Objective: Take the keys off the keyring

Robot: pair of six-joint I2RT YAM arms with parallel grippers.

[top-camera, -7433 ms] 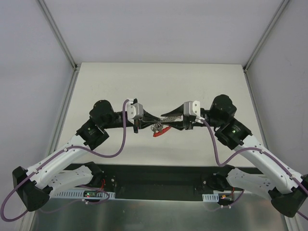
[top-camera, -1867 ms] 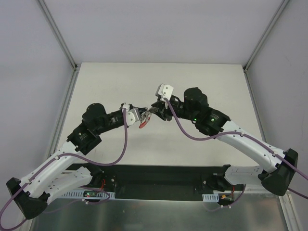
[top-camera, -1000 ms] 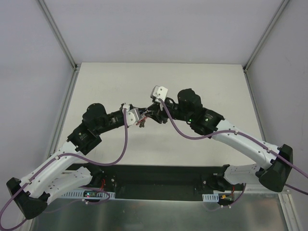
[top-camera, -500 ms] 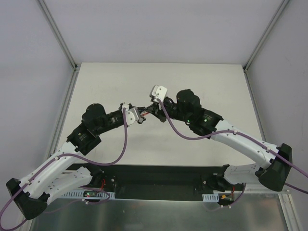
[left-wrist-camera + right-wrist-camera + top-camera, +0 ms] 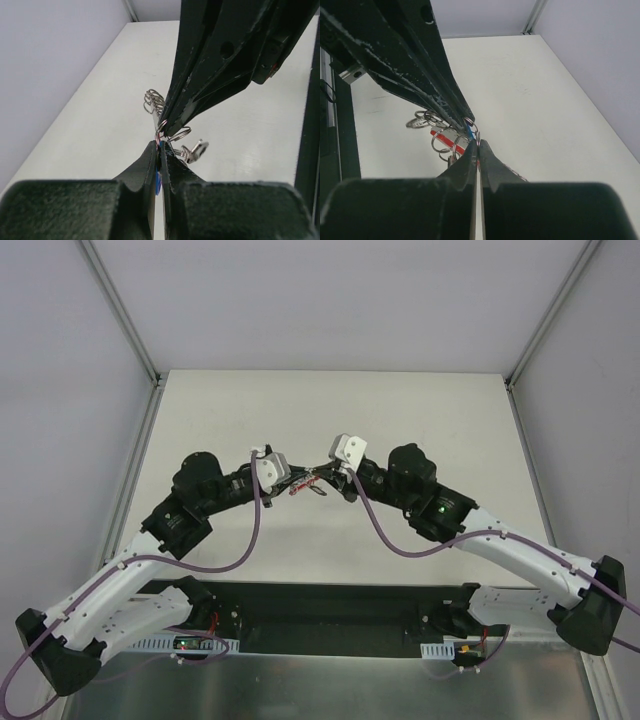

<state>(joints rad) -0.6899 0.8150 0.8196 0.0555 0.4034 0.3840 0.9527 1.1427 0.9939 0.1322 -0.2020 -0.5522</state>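
Keyring (image 5: 176, 134) pinched by two closed grippers — left gripper (image 5: 160, 145), right gripper (image 5: 477, 143) — thin wire may slip free, dropping keys (image 5: 196, 150) hanging beside it.

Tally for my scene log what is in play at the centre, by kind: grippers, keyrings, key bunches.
grippers: 2, the left gripper and the right gripper
keyring: 1
bunch of keys: 1
Total: 4
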